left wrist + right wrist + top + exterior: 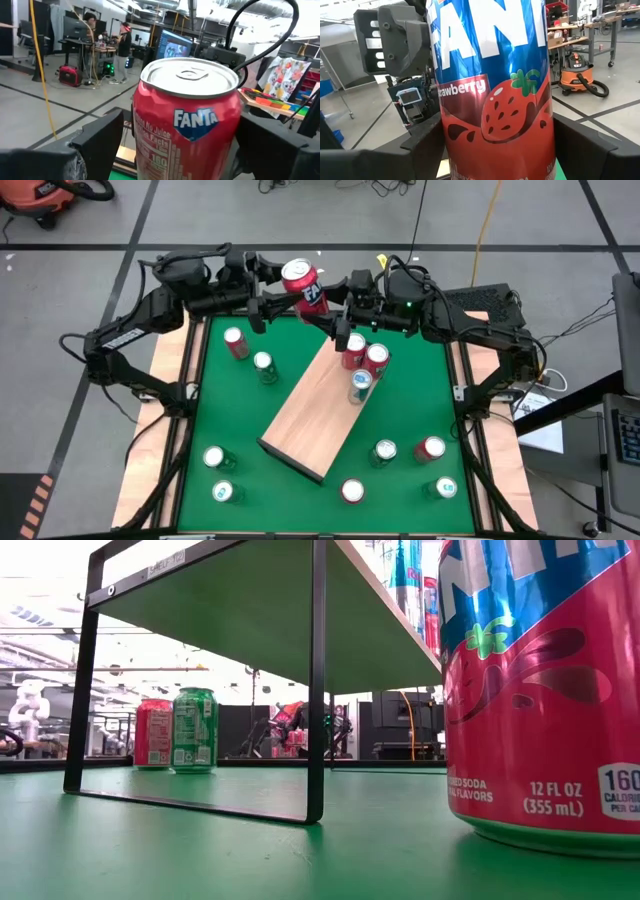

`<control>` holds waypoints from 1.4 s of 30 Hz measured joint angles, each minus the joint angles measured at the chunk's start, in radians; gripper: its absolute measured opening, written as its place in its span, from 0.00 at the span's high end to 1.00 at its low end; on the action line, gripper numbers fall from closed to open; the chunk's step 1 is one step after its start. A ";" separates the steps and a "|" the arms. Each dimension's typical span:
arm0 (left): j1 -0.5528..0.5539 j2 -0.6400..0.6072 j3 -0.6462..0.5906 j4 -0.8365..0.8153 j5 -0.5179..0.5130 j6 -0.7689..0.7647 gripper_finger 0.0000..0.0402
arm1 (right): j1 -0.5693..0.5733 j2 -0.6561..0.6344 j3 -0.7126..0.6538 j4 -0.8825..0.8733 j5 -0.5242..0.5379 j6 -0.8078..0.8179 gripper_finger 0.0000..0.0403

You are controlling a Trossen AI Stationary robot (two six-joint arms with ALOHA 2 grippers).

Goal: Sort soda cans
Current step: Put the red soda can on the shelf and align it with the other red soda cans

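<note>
Green felt table (pixel 300 345) carries my wooden board (pixel 312 408): three sorted cans (pixel 362 363) stand on its far end, eight cans (pixel 383 452) wait scattered around it. Beyond that end, my left gripper (pixel 262 308) and right gripper (pixel 340 308) both clamp one red can (pixel 303 287) aloft.

A raised can (pixel 303 287) is hanging over the desk's (pixel 300 490) far edge; three cans (pixel 362 364) are standing on the board (pixel 310 415), others (pixel 220 459) are sitting around it.

I see a shiny smooth metal can (pixel 187 125), a light wood board (pixel 315 405), and a flat green surface (pixel 405 415).
</note>
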 joint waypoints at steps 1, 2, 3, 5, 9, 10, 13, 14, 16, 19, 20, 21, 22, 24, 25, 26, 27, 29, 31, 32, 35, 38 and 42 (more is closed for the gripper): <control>0.004 0.000 0.000 0.002 0.009 0.000 0.12 | 0.000 0.000 0.000 0.000 0.002 -0.001 0.26; 0.008 0.001 0.000 0.006 0.024 0.000 0.14 | 0.000 0.000 0.000 0.000 0.001 -0.001 0.26; 0.013 0.002 0.000 0.011 0.041 0.000 0.15 | 0.000 0.000 0.000 -0.001 0.001 -0.001 0.26; 0.019 0.003 0.000 0.023 0.068 -0.004 0.19 | 0.000 0.000 0.000 0.000 0.001 -0.001 0.26; 0.023 0.012 0.000 0.042 0.096 0.000 0.26 | 0.000 0.000 0.002 0.005 0.011 0.002 0.26; 0.023 0.013 0.000 0.042 0.099 0.000 0.26 | 0.000 0.000 0.002 0.001 0.016 0.003 0.26; 0.024 0.014 0.000 0.041 0.102 0.000 0.27 | 0.000 0.000 0.002 0.002 0.017 0.000 0.26; 0.023 0.017 0.000 0.042 0.102 0.000 0.27 | 0.000 0.000 0.002 0.001 0.019 0.000 0.26; 0.023 0.019 0.000 0.048 0.102 -0.005 0.27 | 0.000 0.000 0.002 -0.002 0.019 0.001 0.26; 0.023 0.019 0.000 0.050 0.102 -0.022 0.24 | 0.000 0.000 0.002 0.000 0.019 0.002 0.26; 0.023 0.019 0.000 0.056 0.104 -0.025 0.23 | 0.000 0.000 0.002 0.000 0.019 0.001 0.26; 0.023 0.019 0.000 0.063 0.110 -0.028 0.21 | 0.000 0.000 0.002 0.001 0.019 -0.003 0.26; 0.023 0.019 0.000 0.070 0.116 -0.034 0.19 | 0.000 0.000 0.002 0.002 0.019 -0.006 0.26; 0.023 0.019 0.000 0.085 0.125 -0.043 0.15 | 0.000 0.000 0.002 0.007 0.017 -0.012 0.26; 0.023 0.019 0.000 0.089 0.129 -0.043 0.14 | 0.000 0.000 0.002 0.007 0.017 -0.012 0.26; 0.023 0.019 0.000 0.091 0.133 -0.042 0.13 | 0.000 0.000 0.002 0.006 0.016 -0.011 0.26; 0.024 0.019 0.000 0.093 0.138 -0.041 0.13 | 0.000 0.000 0.002 0.006 0.016 -0.010 0.26; 0.030 0.019 0.000 0.091 0.156 -0.042 0.12 | 0.000 0.000 0.002 0.006 0.016 -0.009 0.26; 0.030 0.019 0.000 0.090 0.157 -0.041 0.12 | 0.000 0.000 0.002 0.003 0.016 -0.008 0.26; 0.030 0.019 0.000 0.091 0.157 -0.041 0.12 | 0.000 0.000 0.002 0.003 0.016 -0.008 0.26; 0.030 0.019 0.000 0.091 0.155 -0.038 0.12 | 0.000 0.000 0.002 0.004 0.016 -0.007 0.26; 0.039 0.019 0.000 0.091 0.155 -0.039 0.12 | 0.000 0.000 0.002 0.001 0.019 -0.006 0.26; 0.051 0.019 0.000 0.092 0.153 -0.057 0.15 | 0.000 0.001 0.001 -0.004 0.021 -0.003 0.26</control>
